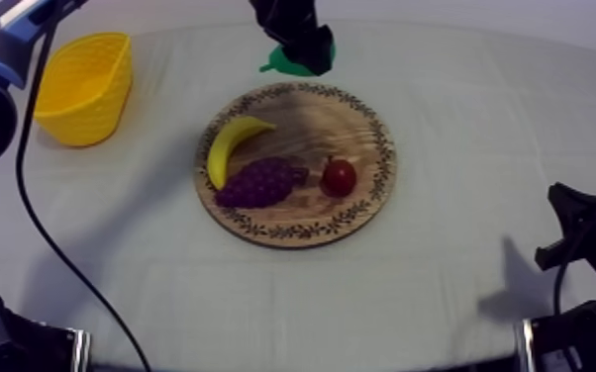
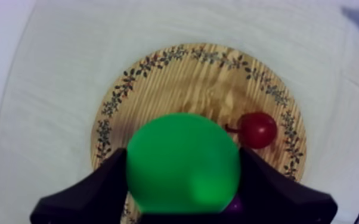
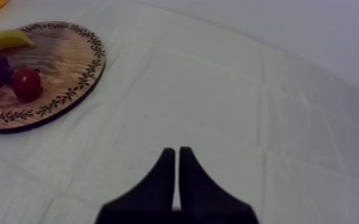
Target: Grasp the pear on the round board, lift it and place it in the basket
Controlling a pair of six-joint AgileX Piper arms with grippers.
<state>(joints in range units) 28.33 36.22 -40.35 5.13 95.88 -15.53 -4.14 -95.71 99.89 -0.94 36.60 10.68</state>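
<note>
The green pear (image 1: 280, 62) hangs in the air above the far rim of the round wooden board (image 1: 334, 121), with my left gripper (image 1: 307, 49) shut on it. Seen from the left wrist, the pear (image 2: 182, 164) sits between the two black fingers (image 2: 98, 184), high over the board (image 2: 200, 83). At the far left of the table stands the yellow basket (image 1: 86, 84), well apart from the pear. My right gripper (image 1: 577, 235) rests low at the right side, its fingers together as a wedge (image 3: 177, 156) over bare cloth.
On the board lie a banana (image 1: 231, 143), a bunch of purple grapes (image 1: 260, 181) and a small red fruit (image 1: 339, 177). A black cable trails over the cloth at the left, in front of the basket.
</note>
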